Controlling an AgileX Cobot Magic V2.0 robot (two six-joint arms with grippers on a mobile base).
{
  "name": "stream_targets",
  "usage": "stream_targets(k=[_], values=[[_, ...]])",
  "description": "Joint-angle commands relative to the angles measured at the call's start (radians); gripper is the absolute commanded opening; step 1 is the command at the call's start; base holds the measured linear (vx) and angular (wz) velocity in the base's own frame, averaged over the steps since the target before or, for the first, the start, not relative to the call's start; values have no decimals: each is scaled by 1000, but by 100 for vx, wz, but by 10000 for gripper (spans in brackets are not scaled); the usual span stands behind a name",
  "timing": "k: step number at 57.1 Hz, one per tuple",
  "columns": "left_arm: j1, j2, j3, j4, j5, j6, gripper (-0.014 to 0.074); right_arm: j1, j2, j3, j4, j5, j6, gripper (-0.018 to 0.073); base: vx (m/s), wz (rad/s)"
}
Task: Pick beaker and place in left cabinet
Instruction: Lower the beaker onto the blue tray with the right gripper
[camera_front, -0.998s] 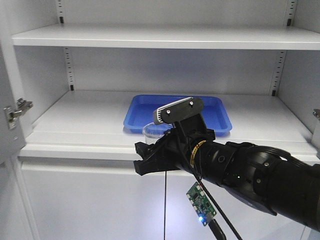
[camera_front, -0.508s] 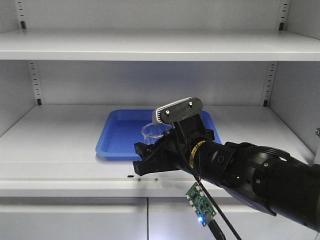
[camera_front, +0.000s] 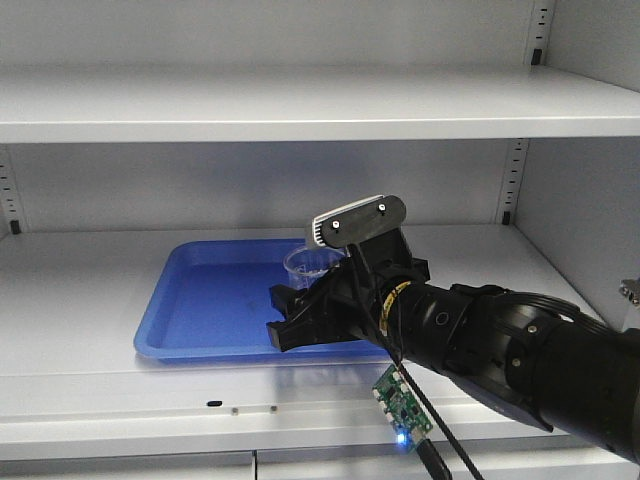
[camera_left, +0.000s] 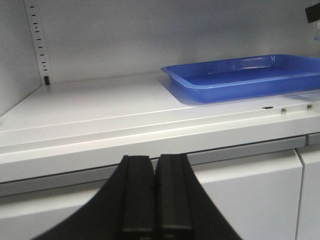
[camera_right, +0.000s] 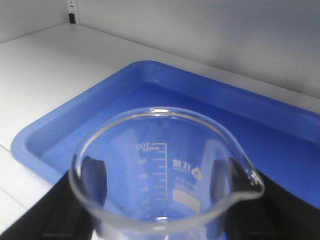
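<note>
"So, where was the beaker (camera_right: 165, 165) at that point?"

"Gripped in the right claw (camera_front: 296, 318), with dark fingers (camera_right: 93, 175) pressed on either side of the glass. It was upright, held over the blue tray (camera_front: 200, 310) inside the left cabinet (camera_front: 300, 100)."

"Set down, then?"

"I couldn't tell, as its base was hidden. The pick and carry looked done. Lowering, letting go and pulling back seemed left."

"And the left claw (camera_left: 155, 195)?"

"Closed on nothing, low in front of the cabinet's edge."
</note>
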Motion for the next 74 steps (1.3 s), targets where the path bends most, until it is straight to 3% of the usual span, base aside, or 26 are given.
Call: stream_targets(k=[1,22,37,60,74], values=[[0,-18,16,-7,-84,-3,1,1,-48,-39,1,-66,-1,62,9,-7],[0,-18,16,-7,-84,-3,1,1,-48,-39,1,-67,-1,61,4,-6],[0,-18,16,-7,-84,-3,1,-36,23,-54,64,-192,-1,61,0,0],[0,-18,16,-7,-84,-3,1,-73,287,-350,65,-210,-6,67,0,0],[0,-18,16,-7,-84,-3,1,-73,381,-375,65,-220,-5,71,0,0]])
